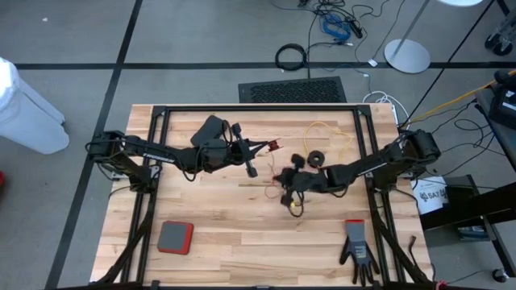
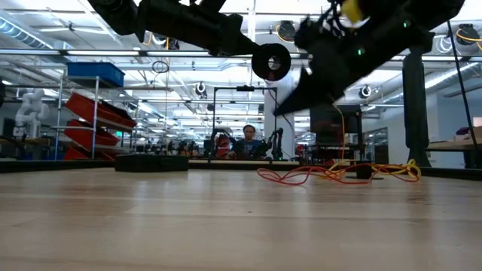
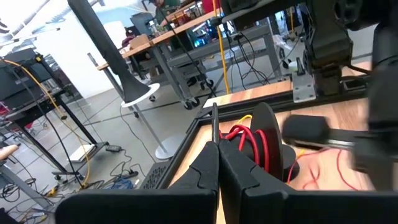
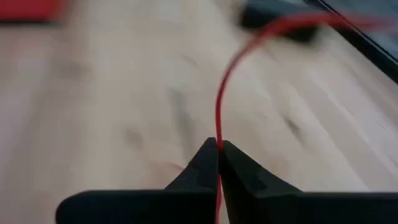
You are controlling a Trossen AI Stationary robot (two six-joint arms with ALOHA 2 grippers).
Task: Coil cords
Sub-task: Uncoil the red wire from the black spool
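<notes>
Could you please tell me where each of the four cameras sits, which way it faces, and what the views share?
High view: above the table, facing straight down; both arms show.
Low view: at tabletop height, facing level across into the room; both arms hang in from above.
Left wrist view: on the left arm, looking past the left gripper, shut on a black reel wound with red cord.
Right wrist view: on the right arm, looking past the right gripper, shut on the red cord.
Shared: the red cord appears in both wrist views.
</notes>
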